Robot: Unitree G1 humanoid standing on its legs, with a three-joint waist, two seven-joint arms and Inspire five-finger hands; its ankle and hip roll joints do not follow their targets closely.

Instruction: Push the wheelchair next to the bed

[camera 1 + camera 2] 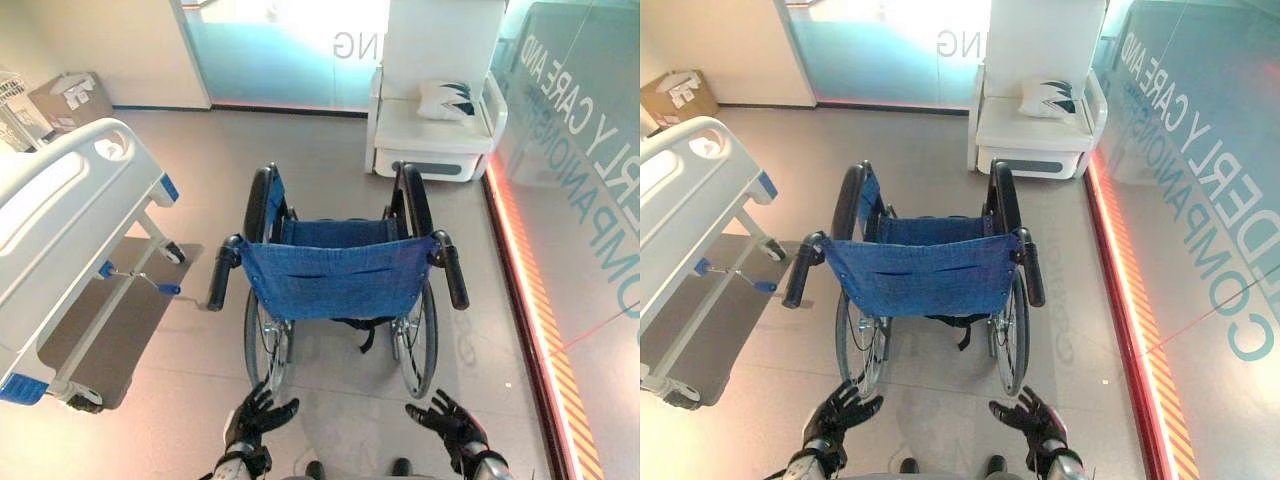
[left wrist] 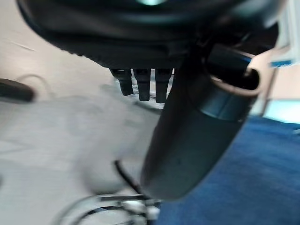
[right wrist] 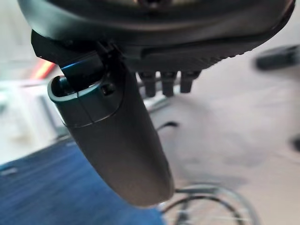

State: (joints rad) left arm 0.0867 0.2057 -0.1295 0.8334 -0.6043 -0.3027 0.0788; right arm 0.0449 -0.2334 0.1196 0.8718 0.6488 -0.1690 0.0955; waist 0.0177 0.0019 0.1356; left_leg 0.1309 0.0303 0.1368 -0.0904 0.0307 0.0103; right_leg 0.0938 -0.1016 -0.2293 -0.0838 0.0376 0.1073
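Note:
A wheelchair (image 1: 335,272) with a blue fabric back and seat stands in the middle of the floor, its back turned to me. Two black push handles, the left handle (image 1: 220,275) and the right handle (image 1: 453,272), stick out toward me. The white hospital bed (image 1: 60,215) with blue corner guards stands to the left of the chair, a gap of floor between them. My left hand (image 1: 256,415) and right hand (image 1: 447,420) hang low behind the big wheels, fingers spread, open, touching nothing. Blue fabric (image 2: 253,183) shows past my left hand's thumb (image 2: 197,136).
A white cabinet-like unit (image 1: 435,120) with a pillow on it stands ahead of the wheelchair. A glass wall (image 1: 580,200) with an orange floor strip runs along the right. Cardboard boxes (image 1: 65,98) sit at the far left. A grey mat (image 1: 110,320) lies under the bed.

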